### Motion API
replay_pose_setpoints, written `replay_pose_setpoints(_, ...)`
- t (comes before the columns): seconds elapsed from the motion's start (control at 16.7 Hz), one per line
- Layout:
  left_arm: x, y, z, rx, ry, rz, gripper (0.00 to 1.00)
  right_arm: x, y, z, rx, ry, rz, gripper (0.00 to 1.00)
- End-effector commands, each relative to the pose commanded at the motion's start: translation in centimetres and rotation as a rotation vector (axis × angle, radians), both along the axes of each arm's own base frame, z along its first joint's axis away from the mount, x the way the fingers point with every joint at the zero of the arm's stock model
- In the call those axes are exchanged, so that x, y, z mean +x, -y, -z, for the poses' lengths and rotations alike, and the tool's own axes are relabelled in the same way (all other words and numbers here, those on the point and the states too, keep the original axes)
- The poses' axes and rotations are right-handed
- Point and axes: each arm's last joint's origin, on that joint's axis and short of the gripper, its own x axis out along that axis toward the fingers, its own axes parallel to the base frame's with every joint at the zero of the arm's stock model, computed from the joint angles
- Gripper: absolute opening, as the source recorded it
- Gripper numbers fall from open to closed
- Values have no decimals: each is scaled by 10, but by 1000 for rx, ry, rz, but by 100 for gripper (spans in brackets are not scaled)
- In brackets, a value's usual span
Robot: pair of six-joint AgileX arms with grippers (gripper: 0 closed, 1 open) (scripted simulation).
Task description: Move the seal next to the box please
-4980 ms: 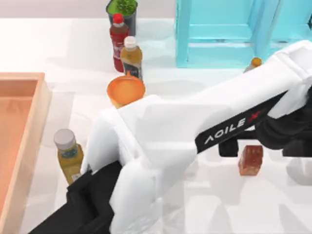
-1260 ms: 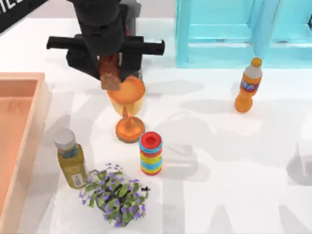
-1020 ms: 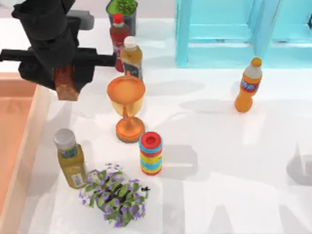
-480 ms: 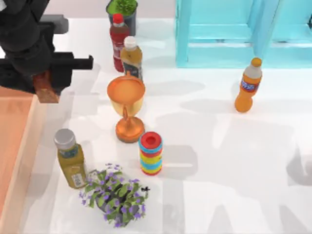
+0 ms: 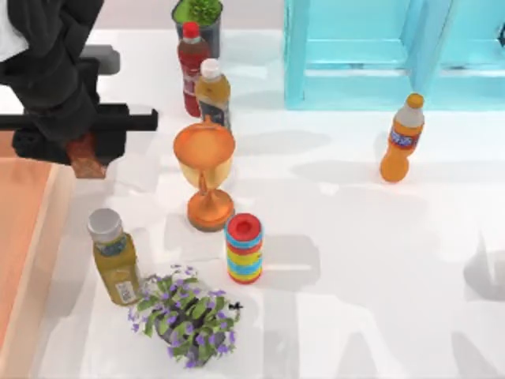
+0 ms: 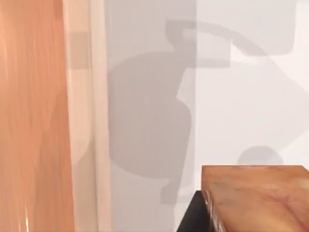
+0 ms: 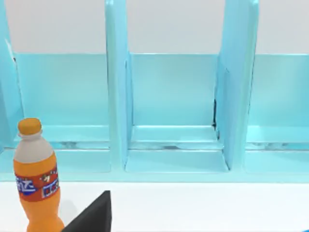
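My left gripper [image 5: 87,160] hangs over the table's left side, shut on the seal [image 5: 83,150], a small glossy reddish-brown block. The seal is held just right of the box [image 5: 47,237], a large light-orange wooden tray whose thick right wall runs along the top view's left edge. In the left wrist view the seal [image 6: 256,198] sits between dark fingers above white table, with the box wall [image 6: 82,116] beside it. My right arm is parked out at the right; its wrist view faces the back of the table.
An orange goblet [image 5: 203,158], a grey-capped yellow bottle [image 5: 114,257], a rainbow ring stack [image 5: 245,249] and a purple-flowered plant [image 5: 188,316] stand right of the seal. Two bottles [image 5: 201,79] stand behind. The orange soda bottle [image 5: 401,138] and turquoise cabinet [image 5: 379,47] are at the back right.
My left gripper carried the seal leftward across the table from the right side to the box wall. In the last half second it shifted slightly right and toward the front.
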Motion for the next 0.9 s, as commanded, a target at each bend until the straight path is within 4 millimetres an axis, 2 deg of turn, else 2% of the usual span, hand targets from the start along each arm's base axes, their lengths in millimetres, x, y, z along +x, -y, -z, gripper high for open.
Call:
replay_pose_setpoints(0.18,2,-1,22,1,-8,-2,0,0,0,0,0,0,0,100)
replay_pose_setpoints(0.42,2,-1,26,2,-13,-2,0,0,0,0,0,0,0,100)
replay_pose_setpoints(0.9,2,-1,26,2,-13,-2,60,0,0,0,0,0,0,100)
